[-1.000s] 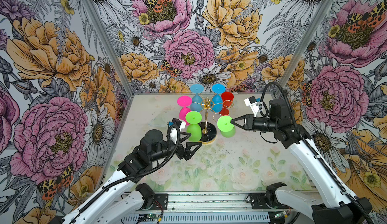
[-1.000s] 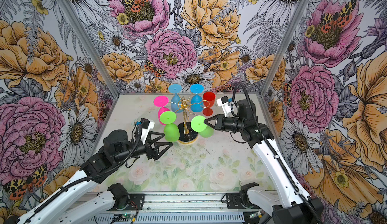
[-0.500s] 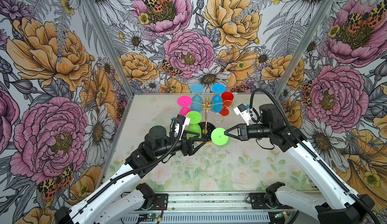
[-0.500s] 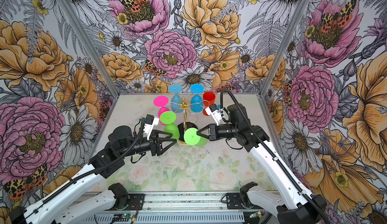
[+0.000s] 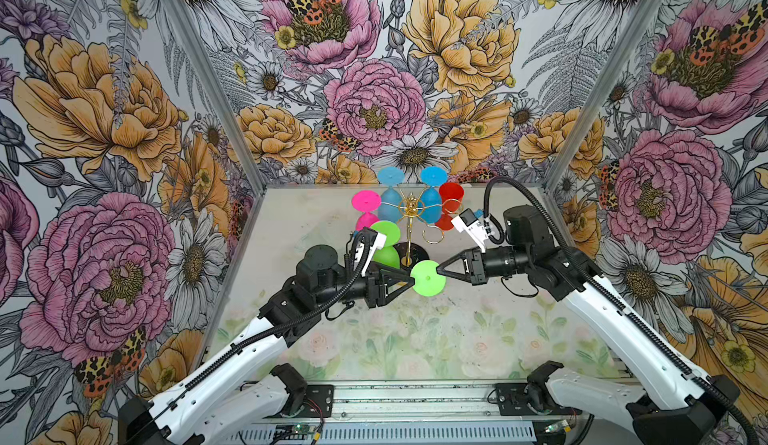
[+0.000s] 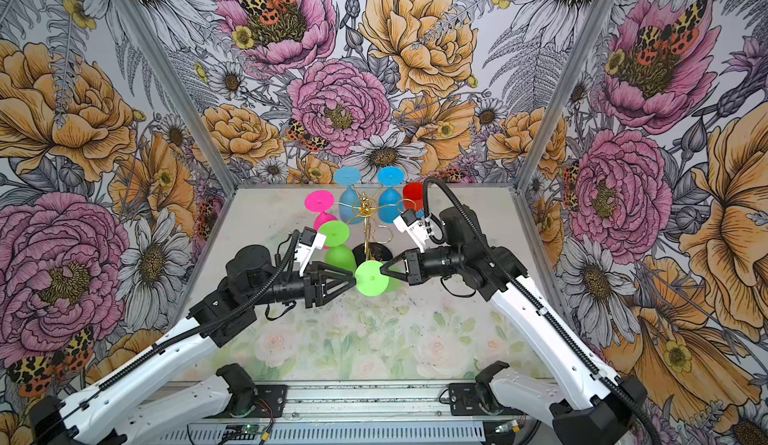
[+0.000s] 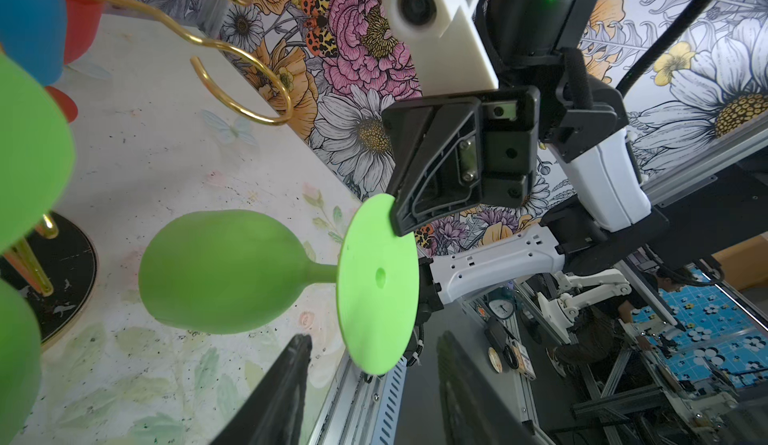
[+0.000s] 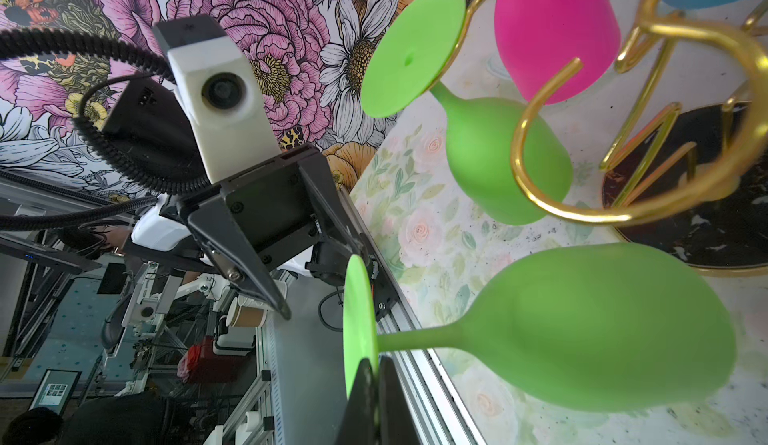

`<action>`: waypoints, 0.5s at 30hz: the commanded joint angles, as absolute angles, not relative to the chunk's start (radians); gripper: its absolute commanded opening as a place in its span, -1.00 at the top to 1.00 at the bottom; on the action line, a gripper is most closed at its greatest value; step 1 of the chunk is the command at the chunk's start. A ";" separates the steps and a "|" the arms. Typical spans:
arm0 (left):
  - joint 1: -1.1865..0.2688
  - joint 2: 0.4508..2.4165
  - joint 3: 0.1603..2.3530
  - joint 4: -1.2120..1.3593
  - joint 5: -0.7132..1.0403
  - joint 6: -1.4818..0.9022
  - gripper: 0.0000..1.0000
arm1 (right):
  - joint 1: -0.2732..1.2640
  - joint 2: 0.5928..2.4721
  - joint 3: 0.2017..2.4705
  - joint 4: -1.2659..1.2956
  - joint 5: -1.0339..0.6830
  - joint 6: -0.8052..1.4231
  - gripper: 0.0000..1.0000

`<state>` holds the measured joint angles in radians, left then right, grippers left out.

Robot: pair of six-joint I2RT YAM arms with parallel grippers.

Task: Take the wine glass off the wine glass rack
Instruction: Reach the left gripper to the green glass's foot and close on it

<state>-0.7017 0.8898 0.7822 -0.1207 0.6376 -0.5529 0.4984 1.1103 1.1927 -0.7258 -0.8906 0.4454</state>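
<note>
The right claw [image 5: 440,270] was clamped shut on the edge of the green wine glass [image 5: 428,278], pinching the flat round foot between its two fingertips. The glass was off the rack [image 5: 410,206] and hung from that claw foot-up, with the bowl below the fingertips and over the table [image 5: 415,339]. The bowl wasn't touching the table

The left claw [image 5: 411,281] came in from the opposite side, nose to nose with the right one. Its fingers were apart and sat either side of the foot's rim across from the right claw's pinch. In the left wrist view there was a gap on both sides, so it wasn't gripping anything

The rack stood just beyond the two claw tips, clear of the held glass. One bare gold hook [image 5: 434,235] curled above the right claw. A second green glass [image 5: 386,251] hung just past the left claw's camera. Further behind both claws were a pink glass [image 5: 365,201], two blue glasses [image 5: 390,210] [image 5: 432,208] and a red glass [image 5: 451,193]
</note>
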 commanded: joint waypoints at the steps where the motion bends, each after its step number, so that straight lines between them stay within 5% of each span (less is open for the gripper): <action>1: -0.692 0.898 0.785 -0.071 0.700 -0.573 0.03 | 0.508 1.115 1.239 -0.717 -0.921 0.416 1.00; 15: -0.692 0.940 0.791 -0.046 0.745 -0.590 0.48 | 0.514 1.134 1.222 -0.717 -0.931 0.393 1.00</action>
